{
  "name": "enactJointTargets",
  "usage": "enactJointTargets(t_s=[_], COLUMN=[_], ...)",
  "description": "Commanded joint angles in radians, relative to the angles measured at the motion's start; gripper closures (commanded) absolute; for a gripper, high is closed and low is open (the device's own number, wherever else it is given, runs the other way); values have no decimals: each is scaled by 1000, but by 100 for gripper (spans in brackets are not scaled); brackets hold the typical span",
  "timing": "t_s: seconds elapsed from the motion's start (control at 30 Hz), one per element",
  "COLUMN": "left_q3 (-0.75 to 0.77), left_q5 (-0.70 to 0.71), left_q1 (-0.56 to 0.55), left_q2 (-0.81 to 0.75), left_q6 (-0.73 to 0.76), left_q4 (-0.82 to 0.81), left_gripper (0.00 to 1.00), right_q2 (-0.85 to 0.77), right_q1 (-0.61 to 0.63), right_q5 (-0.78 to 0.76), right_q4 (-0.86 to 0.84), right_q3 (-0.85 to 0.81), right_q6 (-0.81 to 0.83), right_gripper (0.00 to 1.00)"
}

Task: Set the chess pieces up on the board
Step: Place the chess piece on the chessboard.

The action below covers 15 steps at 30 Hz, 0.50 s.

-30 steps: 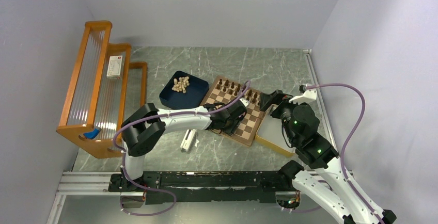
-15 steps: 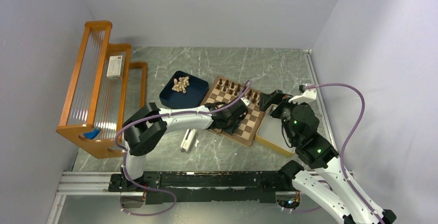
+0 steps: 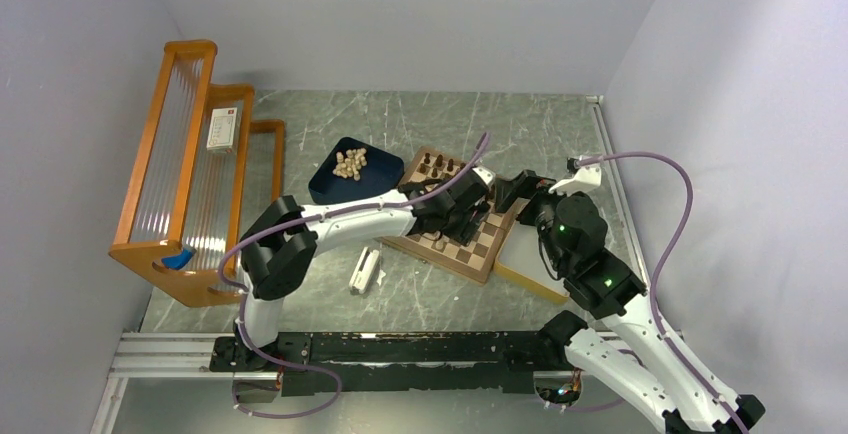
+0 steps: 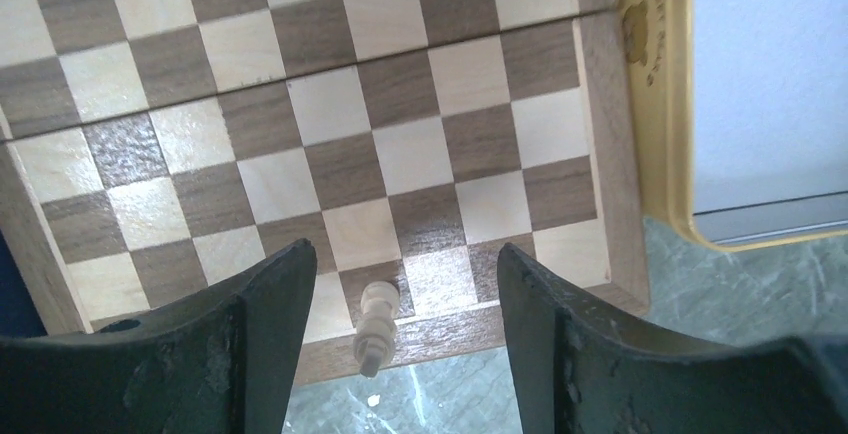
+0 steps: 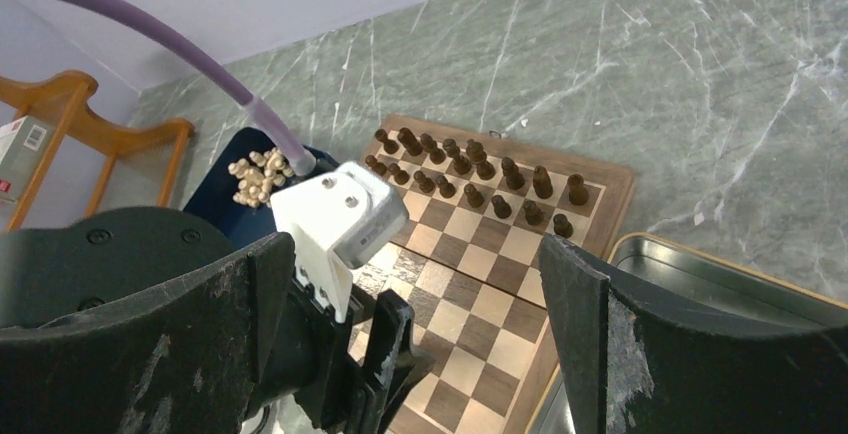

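Note:
The board lies mid-table. Dark chess pieces fill its two far rows. One pale piece stands alone on a dark square of the near edge row. My left gripper hovers above it, open, with both fingers well clear of the piece. In the top view the left gripper is over the board's right half. Just right of it, by the board's right rim, my right gripper is wide open and empty. Several pale pieces lie heaped in the dark blue tray.
A yellow-rimmed metal tray touches the board's right side. A tall wooden rack stands at the left. A small white object lies on the table near the board's near-left corner.
The left gripper opened, let go of the pale piece and drew back from it, shifting toward the board's far side. The right gripper edged slightly left.

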<state>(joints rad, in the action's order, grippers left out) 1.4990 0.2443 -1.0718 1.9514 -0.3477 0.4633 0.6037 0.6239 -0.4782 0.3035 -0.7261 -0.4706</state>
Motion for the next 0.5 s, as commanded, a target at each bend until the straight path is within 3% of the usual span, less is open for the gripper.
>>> enactJointTargets(t_s=[0.0,0.2,0.47], left_q3=[91,156,182], left_q5=[19,-5,-59], left_q1=[26,126,369], left_q2=[0,-32,-78], left_q6=[15,37,100], left_q4=[58,100,141], left_gripper=[30,34,44], right_q2=[-15,-12,-12], right_q1=[4,4,4], right_q5=[5,6,33], right_q4=[-46,-47,-56], right_q3=[-17,-32,-19], right_q6=[-1,5,-4], right_gripper=[3,3,3])
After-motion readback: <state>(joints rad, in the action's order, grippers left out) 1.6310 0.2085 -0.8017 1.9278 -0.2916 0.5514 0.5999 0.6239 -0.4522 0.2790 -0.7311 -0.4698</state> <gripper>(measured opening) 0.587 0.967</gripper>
